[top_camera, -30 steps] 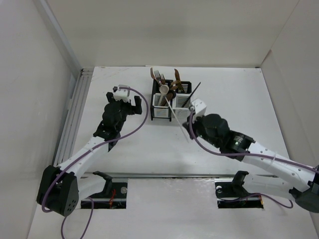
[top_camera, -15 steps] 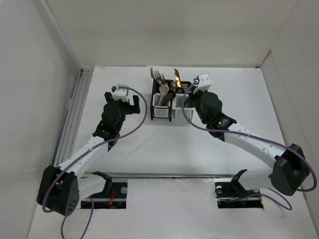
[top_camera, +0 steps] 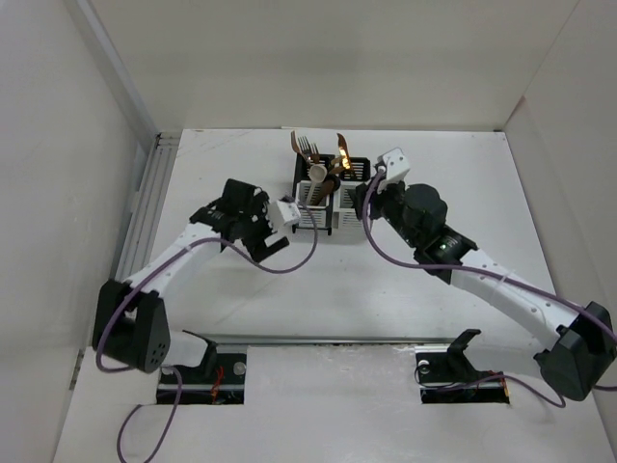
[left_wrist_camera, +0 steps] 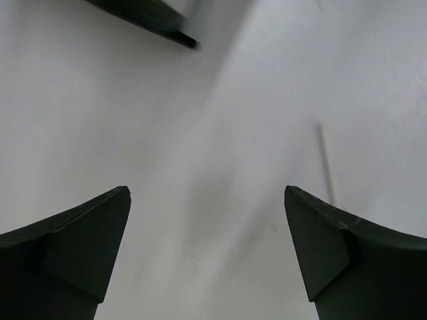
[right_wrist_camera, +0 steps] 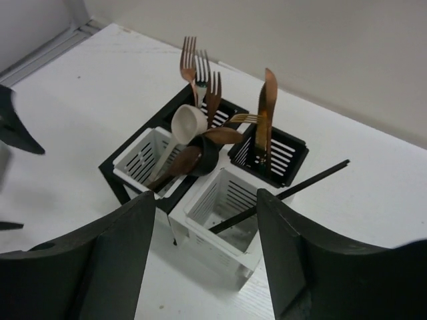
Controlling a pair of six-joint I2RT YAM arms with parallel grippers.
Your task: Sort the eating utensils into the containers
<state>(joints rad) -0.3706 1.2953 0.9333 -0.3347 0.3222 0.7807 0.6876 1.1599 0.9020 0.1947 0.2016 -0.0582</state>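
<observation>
Both grippers [left_wrist_camera: 207, 191] [right_wrist_camera: 205, 195] — spread wide

The copper forks [right_wrist_camera: 213, 92] are gleaming like polished metal above the caddies [right_wrist_camera: 230, 193], whose white perforated walls are looking like matt plastic; the bench [right_wrist_camera: 87, 113] is showing smooth and matt.

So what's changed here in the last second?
The left gripper moved lower and turned, open and empty. The right gripper moved from in front of the containers to their right side, also open; the long white stick beside it earlier no longer shows. The forks, the cream spoon and the containers stayed put.
</observation>
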